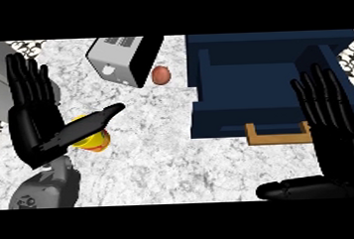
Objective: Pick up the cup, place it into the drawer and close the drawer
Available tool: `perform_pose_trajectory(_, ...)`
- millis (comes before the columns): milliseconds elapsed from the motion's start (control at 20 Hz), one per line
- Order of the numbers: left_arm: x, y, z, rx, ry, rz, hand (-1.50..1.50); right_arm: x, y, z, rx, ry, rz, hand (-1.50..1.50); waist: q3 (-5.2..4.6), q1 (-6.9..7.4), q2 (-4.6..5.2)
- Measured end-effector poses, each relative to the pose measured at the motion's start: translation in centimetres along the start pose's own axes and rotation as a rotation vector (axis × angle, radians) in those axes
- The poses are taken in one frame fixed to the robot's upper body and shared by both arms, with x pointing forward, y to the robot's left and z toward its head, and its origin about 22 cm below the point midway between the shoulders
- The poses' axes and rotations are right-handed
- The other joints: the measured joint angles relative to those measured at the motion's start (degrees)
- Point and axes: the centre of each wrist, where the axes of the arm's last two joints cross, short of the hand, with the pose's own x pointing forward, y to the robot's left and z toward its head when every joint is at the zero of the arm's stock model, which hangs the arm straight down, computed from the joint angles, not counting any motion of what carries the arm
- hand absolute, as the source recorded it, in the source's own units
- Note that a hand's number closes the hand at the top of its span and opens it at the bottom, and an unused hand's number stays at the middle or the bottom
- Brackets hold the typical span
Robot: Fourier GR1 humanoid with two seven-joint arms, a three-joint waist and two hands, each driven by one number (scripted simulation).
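Cup (93, 139) (yellow) beside left robot hand (35, 121).

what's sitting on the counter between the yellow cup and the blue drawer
In the head view, only bare marble counter lies between the yellow cup and the open drawer; a brown egg sits farther back.

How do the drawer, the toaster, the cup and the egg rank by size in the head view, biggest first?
1. Drawer, open, dark blue.
2. Toaster.
3. Cup, yellow; the left hand partly hides it, so its full extent is unsure.
4. Egg, though cup and egg are hard to separate.
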Motion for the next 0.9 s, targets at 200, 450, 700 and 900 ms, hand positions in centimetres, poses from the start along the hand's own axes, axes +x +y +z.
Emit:
perform_pose_trajectory(200, -0.8, 0.2, -0.4, 0.016, 0.017, -0.007, -1.5, 0.0, -0.8, 0.0, 0.005, 0.003, -0.01, -1.5, -0.02, 0.03, -0.01)
perform_pose_trajectory(450, -1.6, 0.3, 0.1, 0.032, 0.037, -0.014, -1.5, 0.1, -0.3, -0.5, -0.001, -0.007, -0.004, -1.5, 0.0, 0.08, -0.01)
perform_pose_trajectory(700, -2.1, 0.9, 0.9, 0.059, 0.061, -0.025, -1.5, -0.3, -1.4, -1.1, 0.0, -0.006, 0.004, -1.5, 0.0, 0.15, -0.02)
perform_pose_trajectory(900, -3.0, 1.9, 1.4, 0.076, 0.098, -0.035, -1.5, 0.1, -1.0, -1.3, 0.001, -0.005, 0.006, -1.5, 0.0, 0.16, -0.03)
